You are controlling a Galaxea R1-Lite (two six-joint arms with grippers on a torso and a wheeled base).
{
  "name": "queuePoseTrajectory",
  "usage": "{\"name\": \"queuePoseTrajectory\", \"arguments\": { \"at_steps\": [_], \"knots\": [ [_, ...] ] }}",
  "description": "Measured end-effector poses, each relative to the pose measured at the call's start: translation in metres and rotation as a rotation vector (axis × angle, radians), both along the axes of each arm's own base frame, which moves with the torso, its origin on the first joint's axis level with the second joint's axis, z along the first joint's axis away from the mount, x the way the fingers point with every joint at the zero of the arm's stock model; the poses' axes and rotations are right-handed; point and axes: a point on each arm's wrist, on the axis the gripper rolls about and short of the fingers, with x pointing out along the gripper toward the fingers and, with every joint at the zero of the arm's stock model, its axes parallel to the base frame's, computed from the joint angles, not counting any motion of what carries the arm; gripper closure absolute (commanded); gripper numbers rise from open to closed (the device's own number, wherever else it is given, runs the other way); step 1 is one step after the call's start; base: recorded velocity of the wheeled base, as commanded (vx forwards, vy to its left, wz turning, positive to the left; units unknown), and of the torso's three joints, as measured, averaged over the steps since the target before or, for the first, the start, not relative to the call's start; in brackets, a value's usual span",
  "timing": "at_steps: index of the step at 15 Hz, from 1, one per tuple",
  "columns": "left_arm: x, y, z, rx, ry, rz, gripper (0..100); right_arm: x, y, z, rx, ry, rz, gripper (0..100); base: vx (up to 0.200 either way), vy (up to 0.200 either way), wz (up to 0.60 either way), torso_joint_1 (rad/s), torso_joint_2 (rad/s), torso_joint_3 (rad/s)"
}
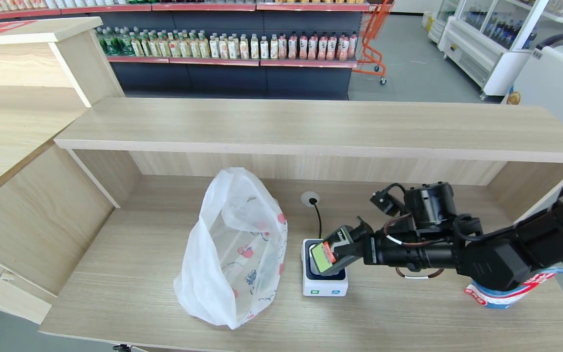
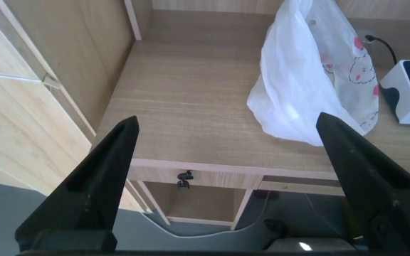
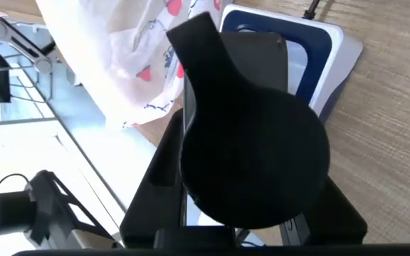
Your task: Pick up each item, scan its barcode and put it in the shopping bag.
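Green-faced pack, dark at the sides, red label at one corner: we are holding it in the right gripper, jaws closed on its two sides, with its face tilted just above the blue window of the white scanner. Whether pack and scanner are touching, we cannot tell. Handling, as we are judging it: stiff, boxy and light enough for a one-arm carry. The wrap is looking glossy, so we are expecting some slip and favouring a hold across the flat sides near the middle, leaving the printed face uncovered for the scan. Fragility is likely low, though a hard squeeze could be denting it. White plastic shopping bag, red and blue prints, thin and limp: it is slumping on the bench just beside the scanner, on the robot's left of it, with its mouth appearing to open upward. We are judging that it would be collapsing or sliding if brushed, so the pack is calling for a drop from above the mouth, not a push at the film. Left gripper: hanging wide open, holding nothing, over the bench's near edge, apart from the bag. Further stock: a red, white and blue packet is lying on the bench under the right arm, partly hidden, likely soft.
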Motion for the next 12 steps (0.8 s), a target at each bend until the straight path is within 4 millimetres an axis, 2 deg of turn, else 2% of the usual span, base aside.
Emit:
{"name": "queuePoseTrajectory", "arguments": {
  "at_steps": [7,12],
  "knots": [
    [0.0,0.0,0.0,0.0,0.0,0.0,0,0.012,0.016,-0.01,-0.022,-0.014,0.025,100,0.0,0.0,0.0,0.0,0.0,0.0],
    [0.0,0.0,0.0,0.0,0.0,0.0,0,0.003,0.01,0.003,-0.008,-0.013,-0.001,100,0.0,0.0,0.0,0.0,0.0,0.0]
  ]
}}
